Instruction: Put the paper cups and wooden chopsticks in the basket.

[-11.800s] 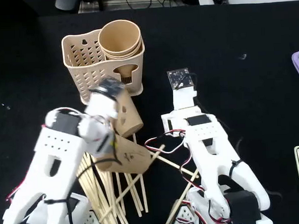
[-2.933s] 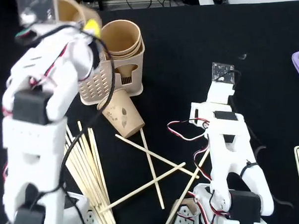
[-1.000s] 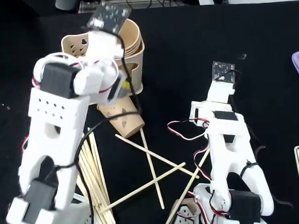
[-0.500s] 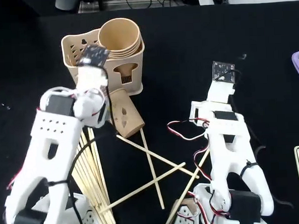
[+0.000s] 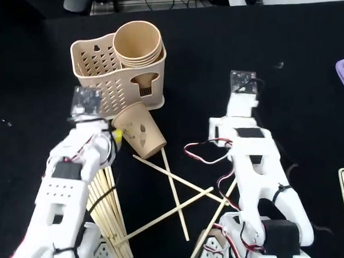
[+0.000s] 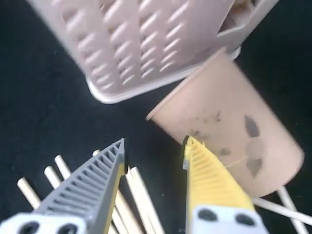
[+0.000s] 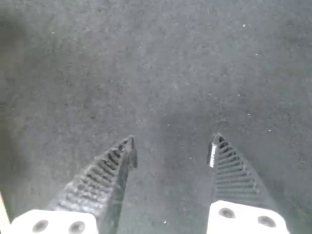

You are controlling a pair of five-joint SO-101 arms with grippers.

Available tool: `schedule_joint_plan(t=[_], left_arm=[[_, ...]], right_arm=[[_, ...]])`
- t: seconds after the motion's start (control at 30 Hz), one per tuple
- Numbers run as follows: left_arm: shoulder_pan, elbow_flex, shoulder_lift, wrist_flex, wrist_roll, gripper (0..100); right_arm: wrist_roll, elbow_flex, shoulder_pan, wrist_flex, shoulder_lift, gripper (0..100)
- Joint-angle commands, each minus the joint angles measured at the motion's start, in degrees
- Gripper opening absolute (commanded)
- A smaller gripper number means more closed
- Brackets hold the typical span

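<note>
Left end effector [image 6: 155, 144] hangs low over the black tabletop [image 5: 214, 58], its grey and yellow jaws set moderately apart with nothing between them but dark cloth and the ends of a few pale wooden chopsticks [image 6: 139, 195]. The yellow finger's tip sits right at the rim of the brown paper cup lying on its side [image 6: 234, 136]; whether it touches, I cannot tell. That cup rests on the tabletop just beside the beige perforated plastic basket [image 5: 109, 74], mouth turned toward the left arm. Inside the basket, a stack of brown paper cups [image 5: 137, 43] stands upright in the right-hand compartment. A bundle of chopsticks lies alongside the left arm, and several loose crossed chopsticks [image 5: 175, 192] sprawl between the two arms. Right end effector [image 7: 173, 141] is spread wide over bare tabletop, holding nothing.
</note>
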Motion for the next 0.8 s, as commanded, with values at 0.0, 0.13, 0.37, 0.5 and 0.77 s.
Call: schedule_joint_plan(t=[0.0,0.13,0.37,0.5,0.77], left_arm=[[-6.7,2.9,-9.1,-1.3,-1.6,20],[-14.5,0.9,-19.7,7.2,-1.8,20],[-24.0,4.1,-37.1,17.8,-1.4,20],[-24.3,10.9,-43.1,17.8,3.1,20],[-24.5,13.7,-46.6,18.0,2.4,20]], right_arm=[[6.4,0.1,-8.4,-0.9,-0.4,24.0],[7.9,0.7,-13.2,-1.0,-0.5,24.0],[8.0,1.0,-22.2,-0.5,-0.5,24.1],[8.0,1.0,-29.7,1.6,-0.5,24.3],[14.1,1.0,-45.0,8.7,-3.2,24.4]])
